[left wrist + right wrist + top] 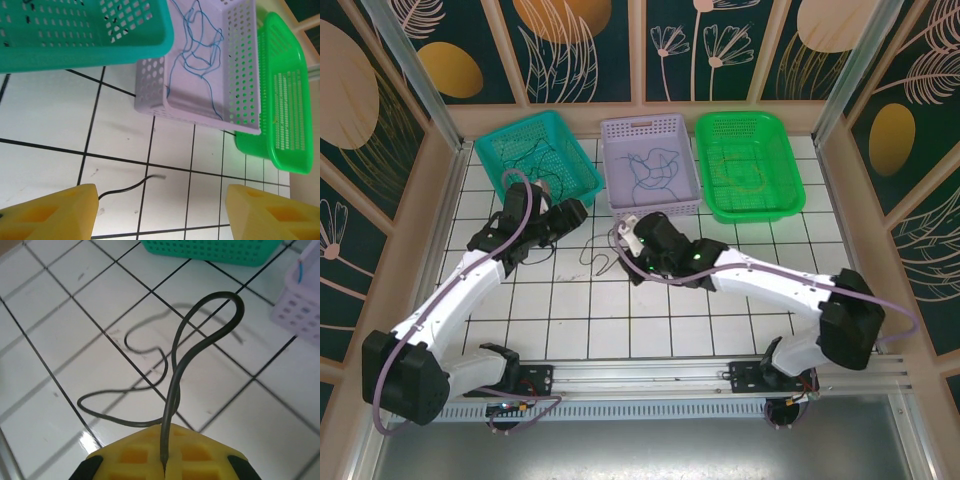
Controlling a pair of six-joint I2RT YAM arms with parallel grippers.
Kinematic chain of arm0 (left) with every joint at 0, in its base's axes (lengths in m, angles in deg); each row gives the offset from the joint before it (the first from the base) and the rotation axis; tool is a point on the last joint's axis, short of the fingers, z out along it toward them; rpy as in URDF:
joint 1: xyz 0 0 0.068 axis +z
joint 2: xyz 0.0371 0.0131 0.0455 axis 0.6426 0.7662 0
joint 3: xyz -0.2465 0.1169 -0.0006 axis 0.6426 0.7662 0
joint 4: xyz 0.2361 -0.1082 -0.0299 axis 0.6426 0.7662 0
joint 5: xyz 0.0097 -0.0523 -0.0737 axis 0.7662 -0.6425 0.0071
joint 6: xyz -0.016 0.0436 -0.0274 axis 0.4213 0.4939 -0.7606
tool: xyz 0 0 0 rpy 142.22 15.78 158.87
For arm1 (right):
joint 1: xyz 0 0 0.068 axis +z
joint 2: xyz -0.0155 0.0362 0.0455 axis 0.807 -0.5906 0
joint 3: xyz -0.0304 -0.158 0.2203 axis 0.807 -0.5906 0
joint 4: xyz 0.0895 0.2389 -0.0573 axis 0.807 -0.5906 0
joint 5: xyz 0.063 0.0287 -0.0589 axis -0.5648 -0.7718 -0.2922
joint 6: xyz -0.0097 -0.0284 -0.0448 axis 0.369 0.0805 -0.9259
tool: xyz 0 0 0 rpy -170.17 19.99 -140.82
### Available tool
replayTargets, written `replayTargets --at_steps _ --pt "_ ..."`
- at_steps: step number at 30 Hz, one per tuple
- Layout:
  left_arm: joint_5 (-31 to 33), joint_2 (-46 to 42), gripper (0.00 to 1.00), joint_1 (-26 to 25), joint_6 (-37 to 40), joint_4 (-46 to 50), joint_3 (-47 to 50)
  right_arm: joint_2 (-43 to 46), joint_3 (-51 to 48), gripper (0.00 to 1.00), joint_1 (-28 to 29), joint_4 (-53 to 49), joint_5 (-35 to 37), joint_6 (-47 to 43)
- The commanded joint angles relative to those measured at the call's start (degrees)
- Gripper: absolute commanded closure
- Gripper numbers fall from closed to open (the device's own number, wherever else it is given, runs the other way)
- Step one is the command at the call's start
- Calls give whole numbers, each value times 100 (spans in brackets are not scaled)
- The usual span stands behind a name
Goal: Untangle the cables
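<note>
Nearest, the right arm's fingers [130,457] are clamped together on a black cable [172,385], which rises in a loop and trails in curves over the tiled surface [60,300]. The left arm's fingers [55,210] stand apart above the tiles, with a black cable end just ahead. Beyond, blue cables [202,75] lie in the lilac basket [150,85], between a teal basket [75,50] and a green basket [285,100].
</note>
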Motion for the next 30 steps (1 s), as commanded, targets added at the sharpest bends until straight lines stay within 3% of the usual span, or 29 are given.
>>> replayTargets --at_steps 1,5,14,25,30 --pt "-509 151 32 -44 53 -385 165 518 -276 100 -261 -387 -499 -1720" --pt "-579 296 33 -156 -150 -655 447 733 -637 100 -315 -206 -419 -2290" --pt "-452 757 34 -673 -279 -993 821 33 -914 100 -423 105 -696 -2441" --pt "-237 1721 30 -766 701 -537 632 66 -1380 100 -272 569 -392 -2969" --pt "144 1992 31 -796 1832 -9 213 134 -1435 100 -315 622 -421 -3125"
